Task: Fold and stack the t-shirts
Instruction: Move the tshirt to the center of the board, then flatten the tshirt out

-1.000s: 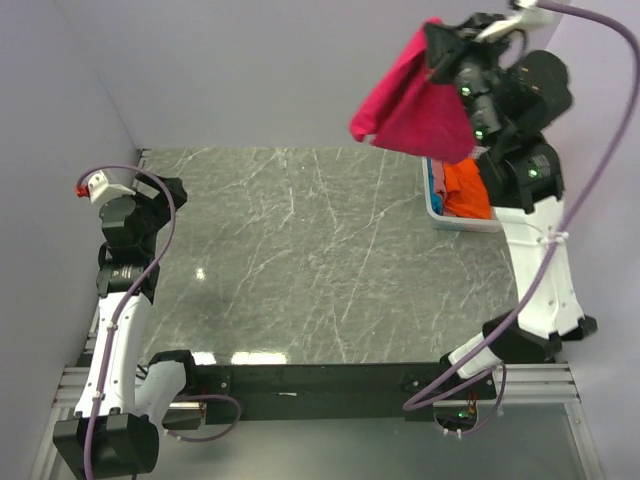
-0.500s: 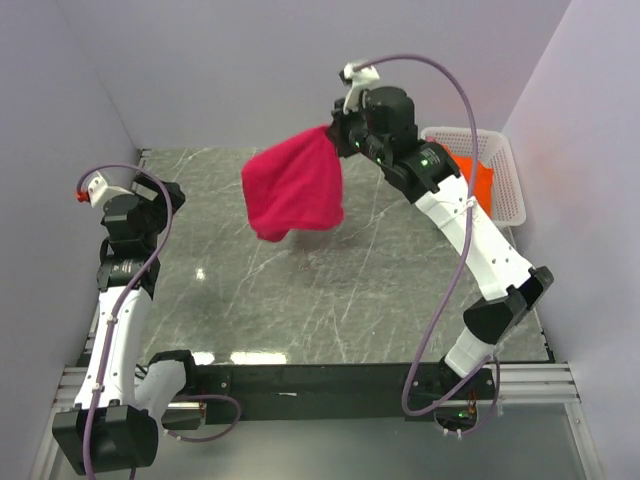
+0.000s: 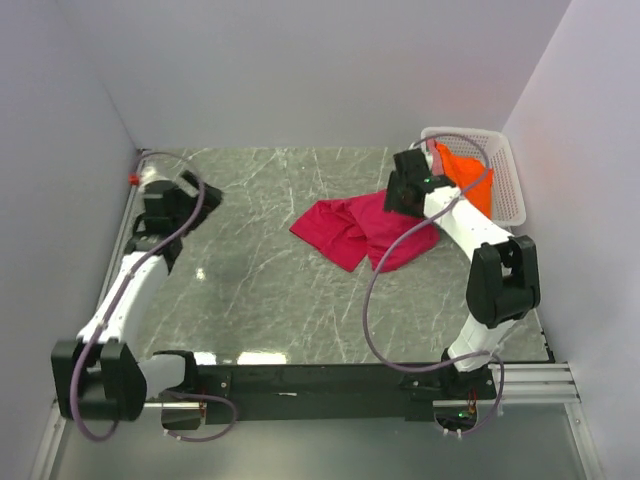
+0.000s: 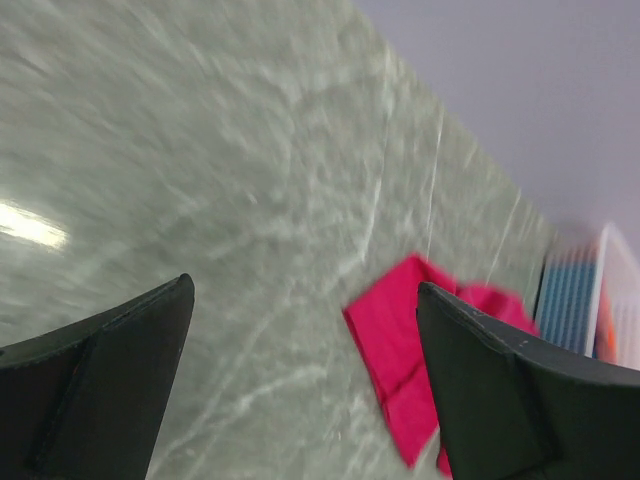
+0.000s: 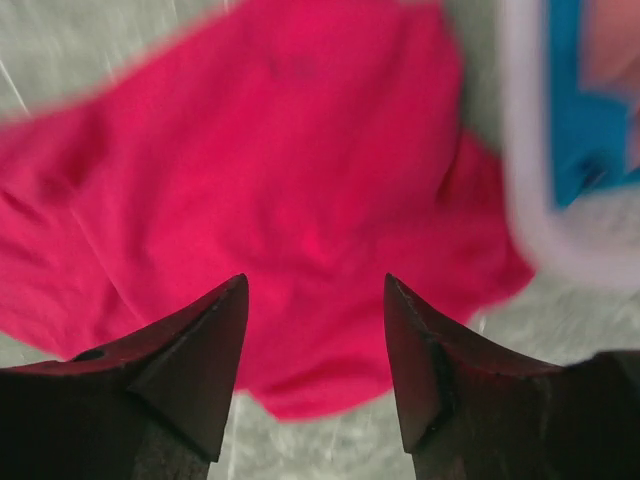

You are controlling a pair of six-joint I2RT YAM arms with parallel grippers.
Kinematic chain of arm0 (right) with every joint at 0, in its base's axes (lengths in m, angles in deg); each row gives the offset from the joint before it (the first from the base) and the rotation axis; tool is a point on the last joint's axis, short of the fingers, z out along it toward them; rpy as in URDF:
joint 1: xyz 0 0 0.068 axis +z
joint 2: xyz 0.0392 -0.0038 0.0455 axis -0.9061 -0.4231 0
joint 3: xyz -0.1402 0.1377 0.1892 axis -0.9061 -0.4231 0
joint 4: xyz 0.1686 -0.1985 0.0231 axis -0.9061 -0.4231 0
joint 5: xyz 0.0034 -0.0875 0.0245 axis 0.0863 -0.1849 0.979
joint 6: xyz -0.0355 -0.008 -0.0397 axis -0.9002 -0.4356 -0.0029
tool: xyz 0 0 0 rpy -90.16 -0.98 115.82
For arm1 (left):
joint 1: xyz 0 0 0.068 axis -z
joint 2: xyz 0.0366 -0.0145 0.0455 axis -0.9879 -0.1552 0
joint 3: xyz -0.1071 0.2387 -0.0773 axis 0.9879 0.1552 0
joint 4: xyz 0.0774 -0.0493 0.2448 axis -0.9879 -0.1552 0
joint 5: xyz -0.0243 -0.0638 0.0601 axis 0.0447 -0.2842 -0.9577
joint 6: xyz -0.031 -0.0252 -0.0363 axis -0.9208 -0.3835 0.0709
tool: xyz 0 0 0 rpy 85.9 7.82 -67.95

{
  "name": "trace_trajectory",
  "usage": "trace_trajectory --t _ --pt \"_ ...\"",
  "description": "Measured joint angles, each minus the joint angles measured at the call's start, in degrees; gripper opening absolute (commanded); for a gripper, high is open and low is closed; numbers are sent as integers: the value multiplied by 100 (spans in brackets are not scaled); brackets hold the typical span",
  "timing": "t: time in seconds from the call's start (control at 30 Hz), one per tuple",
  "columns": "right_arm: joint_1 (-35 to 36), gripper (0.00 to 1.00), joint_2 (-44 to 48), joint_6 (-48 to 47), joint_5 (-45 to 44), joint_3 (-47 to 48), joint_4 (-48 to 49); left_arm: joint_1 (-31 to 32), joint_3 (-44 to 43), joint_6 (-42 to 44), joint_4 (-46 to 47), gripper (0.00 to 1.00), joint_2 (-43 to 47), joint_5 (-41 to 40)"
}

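Basket (image 3: 511,186) holds orange shirt (image 3: 466,180), blue-teal shirt (image 5: 580,120) — left pincer (image 4: 305,288), right pincer (image 5: 315,280) both agape.

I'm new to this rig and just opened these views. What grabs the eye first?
The crimson-pink t-shirt lies crumpled mid-way across the grey marble table, with the right pincer open over its far right part. Next comes the orange t-shirt, heaped in the white lattice basket at the far right corner.
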Motion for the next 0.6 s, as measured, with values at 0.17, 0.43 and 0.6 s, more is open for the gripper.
trace_trajectory --t 0.17,0.43,0.6 --pt "656 67 540 66 -232 -881 46 1180 -417 55 -9 100 -1209 151" --pt "1582 67 1189 332 -555 -1735 199 2371 -1276 229 -136 95 -3005 372" --pt "1593 65 1163 551 -348 -2511 426 2839 -2199 345 -332 88 -4052 280"
